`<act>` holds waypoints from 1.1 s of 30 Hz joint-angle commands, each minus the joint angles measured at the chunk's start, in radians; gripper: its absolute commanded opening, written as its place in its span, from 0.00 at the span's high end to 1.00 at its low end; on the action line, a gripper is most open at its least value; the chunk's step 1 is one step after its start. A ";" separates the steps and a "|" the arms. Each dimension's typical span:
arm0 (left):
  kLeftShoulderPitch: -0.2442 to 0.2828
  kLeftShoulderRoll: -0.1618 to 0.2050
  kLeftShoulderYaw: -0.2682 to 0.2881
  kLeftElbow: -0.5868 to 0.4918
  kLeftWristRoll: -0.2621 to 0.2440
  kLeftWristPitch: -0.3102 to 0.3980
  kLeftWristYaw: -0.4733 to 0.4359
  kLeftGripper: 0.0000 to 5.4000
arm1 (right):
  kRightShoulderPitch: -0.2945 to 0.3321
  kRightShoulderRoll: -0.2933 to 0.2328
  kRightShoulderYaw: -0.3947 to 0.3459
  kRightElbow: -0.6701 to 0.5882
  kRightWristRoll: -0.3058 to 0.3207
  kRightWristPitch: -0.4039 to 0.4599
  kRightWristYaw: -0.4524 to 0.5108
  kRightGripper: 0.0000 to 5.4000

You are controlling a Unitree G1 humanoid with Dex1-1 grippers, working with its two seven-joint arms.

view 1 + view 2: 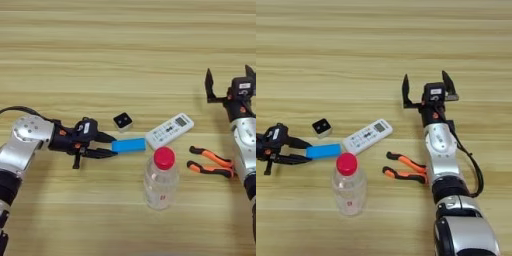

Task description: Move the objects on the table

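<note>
A flat blue bar (pixel 129 145) lies on the table (pixel 125 50) left of centre. My left gripper (pixel 115 146) is shut, and its two black fingertips straddle the bar's left end. A small black cube with a white face (pixel 122 121) sits just behind the bar. The white remote (pixel 169 130) lies slanted at centre. In front of it stands a clear bottle with a red cap (pixel 161 179). Orange-handled pliers (pixel 404 168) lie to the right, partly under my right forearm. My right gripper (pixel 425 76) is open behind the pliers, fingers spread wide and holding nothing.
The wooden table top runs bare across the whole far half and along the front edge. My right forearm (pixel 442 150) passes over the pliers' jaws, hiding them.
</note>
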 commanded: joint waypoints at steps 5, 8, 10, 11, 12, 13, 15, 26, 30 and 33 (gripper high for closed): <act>0.001 0.000 -0.006 -0.030 0.011 0.020 0.016 0.75 | 0.051 -0.079 0.087 -0.236 0.169 0.225 0.428 0.00; 0.002 -0.002 -0.009 -0.035 0.014 0.024 0.022 0.75 | 0.070 -0.148 0.111 -0.343 0.226 0.367 0.585 0.00; 0.002 -0.003 -0.012 -0.038 0.015 0.026 0.024 0.75 | 0.077 -0.186 0.127 -0.396 0.244 0.438 0.656 0.00; 0.002 -0.003 -0.013 -0.039 0.016 0.028 0.024 0.75 | 0.079 -0.209 0.139 -0.426 0.256 0.482 0.701 0.00; 0.002 -0.003 -0.014 -0.039 0.017 0.028 0.025 0.75 | 0.081 -0.228 0.150 -0.449 0.264 0.518 0.738 0.00; 0.001 -0.004 -0.015 -0.039 0.018 0.029 0.025 0.75 | 0.083 -0.243 0.160 -0.466 0.271 0.549 0.768 0.00; 0.000 -0.004 -0.017 -0.040 0.019 0.030 0.026 0.75 | 0.084 -0.266 0.178 -0.491 0.278 0.604 0.820 0.00; -0.001 -0.004 -0.022 -0.039 0.021 0.031 0.026 0.75 | 0.079 -0.318 0.300 -0.560 0.251 0.731 1.029 0.00; -0.003 -0.002 -0.021 -0.042 0.019 0.033 0.025 0.75 | 0.064 -0.320 0.336 -0.559 0.229 0.735 1.066 0.00; -0.003 -0.003 -0.021 -0.044 0.019 0.034 0.026 0.75 | 0.052 -0.305 0.354 -0.548 0.207 0.721 1.068 0.00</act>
